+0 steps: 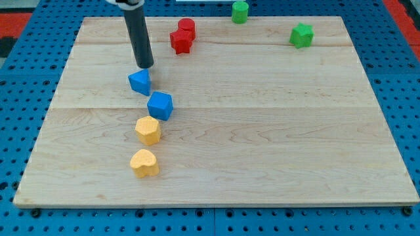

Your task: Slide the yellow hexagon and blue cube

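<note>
The yellow hexagon (pixel 148 130) lies left of the board's middle, touching the blue cube (pixel 160 105) just above and to its right. A second blue block (pixel 140 81), wedge-like, lies above the cube. My tip (pixel 145 67) stands right at that upper blue block's top edge, above the cube and the hexagon. A yellow heart-shaped block (pixel 144 163) lies below the hexagon.
A red cylinder (pixel 187 27) and a red star-like block (pixel 181 41) lie together near the board's top edge. A green cylinder (pixel 240 11) stands at the top edge and a green star-like block (pixel 302 35) at the top right. The wooden board (pixel 275 131) rests on a blue pegboard.
</note>
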